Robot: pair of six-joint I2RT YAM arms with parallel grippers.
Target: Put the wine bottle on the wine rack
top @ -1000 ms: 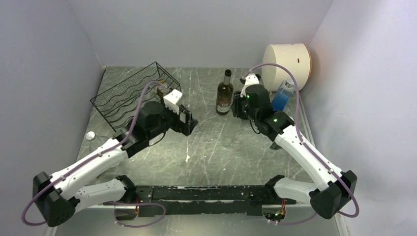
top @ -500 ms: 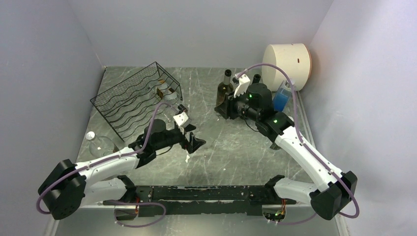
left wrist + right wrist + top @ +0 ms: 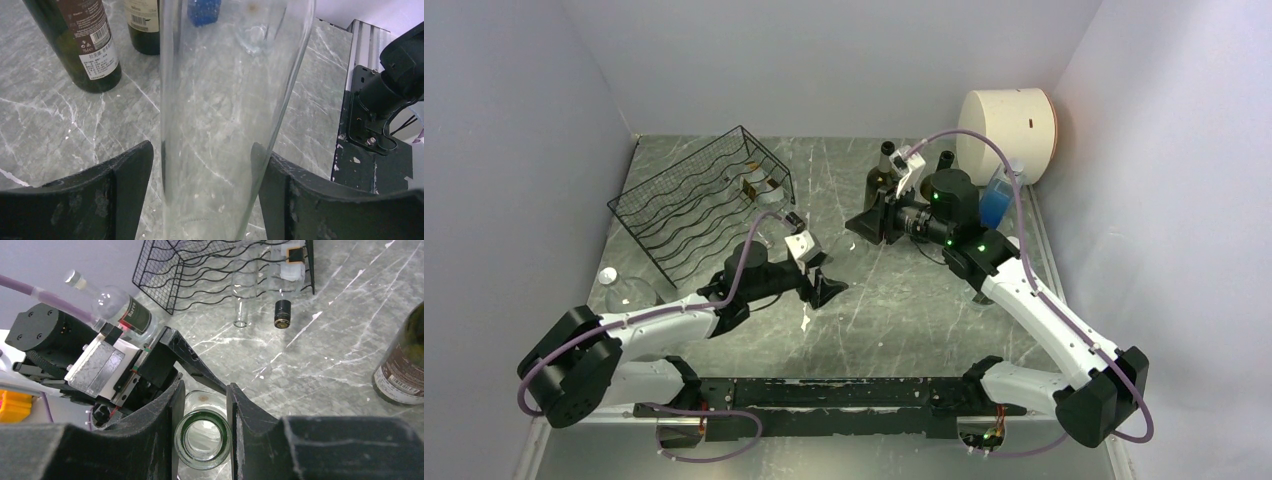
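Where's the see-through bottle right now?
Near the middle of the table, right of the wine rack: the right wrist view shows the clear bottle with its neck in the right gripper, the left wrist view shows its body between the fingers of the left gripper.

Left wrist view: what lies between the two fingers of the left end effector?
A clear glass bottle lies between the fingers, shown in the left wrist view; whether they press it is unclear.

We see pale lilac walls (image 3: 824,60) on three sides; grey marbled tabletop (image 3: 894,330) spreads beneath the left claw (image 3: 824,290).
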